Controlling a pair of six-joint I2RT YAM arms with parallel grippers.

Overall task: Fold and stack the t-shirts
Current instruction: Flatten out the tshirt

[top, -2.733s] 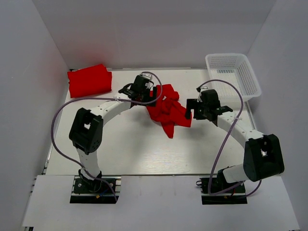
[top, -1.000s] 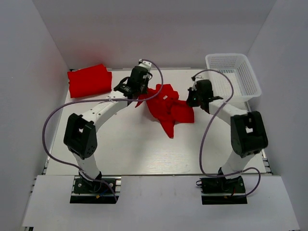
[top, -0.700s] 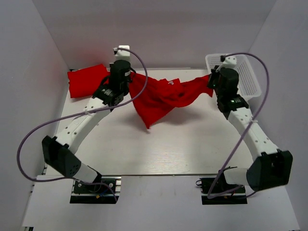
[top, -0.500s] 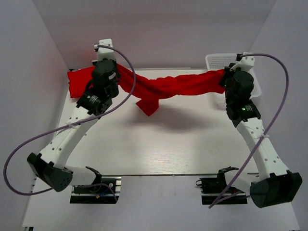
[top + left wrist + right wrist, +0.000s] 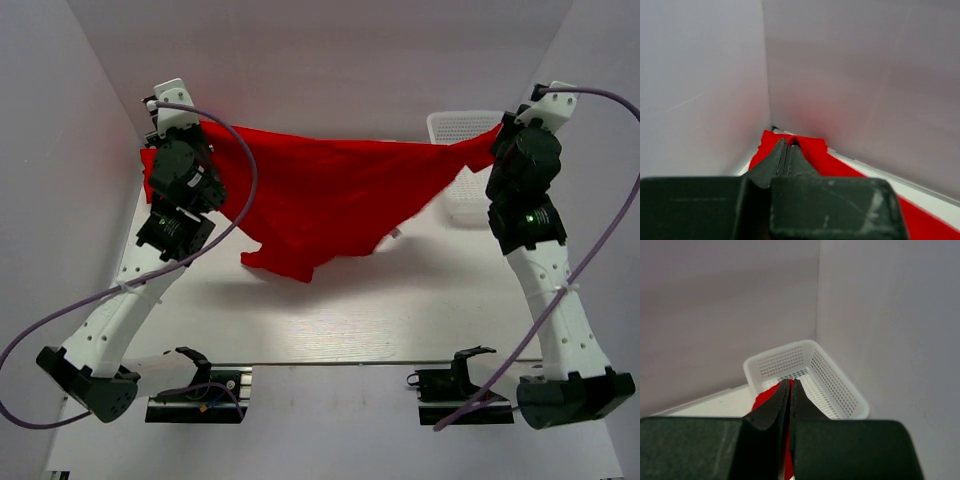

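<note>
Tightly pressed together, the left claw [image 5: 790, 144] pinches a sliver of red cloth at its tips, and the right claw [image 5: 790, 383] does the same on its side. Each grips one upper corner of a shirt [image 5: 320, 200], seen from the wrist cameras as a broad red band at the left fingers and a red patch at the right ones. From above, the shirt hangs spread in the air between the two raised arms. Its top edge is drawn nearly straight, and its lower part sags to an uneven point above the table [image 5: 330, 320], apparently clear of it. A folded shirt [image 5: 147, 178] lies at the back-left corner, partly hidden by the left arm; a white basket [image 5: 455, 120] sits at the back right, below the right claw's tips. The cloth looks light, soft and limp — it will likely drape and crease wherever it is not held, and so thin a pinch could slip under a hard pull. Corners or shoulder seams, taken well apart, seem the best holds for laying it flat before folding. No brand, label or writing can be read on shirt, basket or arms.
</note>
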